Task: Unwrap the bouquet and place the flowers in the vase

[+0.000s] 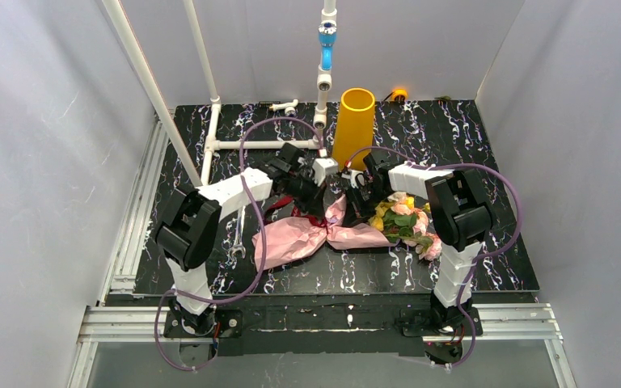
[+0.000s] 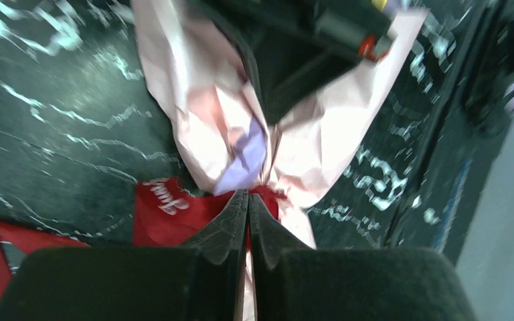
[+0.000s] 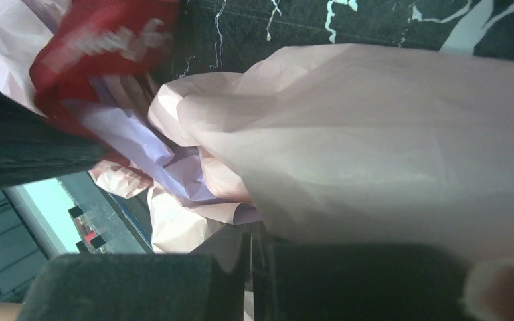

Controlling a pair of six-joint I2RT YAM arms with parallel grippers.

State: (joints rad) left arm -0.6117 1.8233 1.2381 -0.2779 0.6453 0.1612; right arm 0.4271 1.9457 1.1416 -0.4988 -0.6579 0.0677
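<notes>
The bouquet (image 1: 335, 233) lies on its side on the black marbled table (image 1: 485, 162), with its flowers (image 1: 406, 217) pointing right and the pink paper (image 1: 287, 240) fanning out to the left. A dark red ribbon (image 1: 317, 220) ties the waist. My left gripper (image 1: 310, 207) is shut, and its tips (image 2: 249, 198) pinch the red ribbon (image 2: 167, 215) at the knot. My right gripper (image 1: 356, 202) is shut on a raised flap of the paper (image 3: 375, 134), whose edge meets its tips (image 3: 251, 229). The mustard-yellow vase (image 1: 354, 125) stands upright behind both grippers.
A white pipe frame with a blue section (image 1: 327, 48) rises at the back, and its slanted pipe (image 1: 149, 89) runs down the left. A small metal tool (image 1: 238, 241) lies by the left arm. An orange knob (image 1: 399, 95) sits at the back wall.
</notes>
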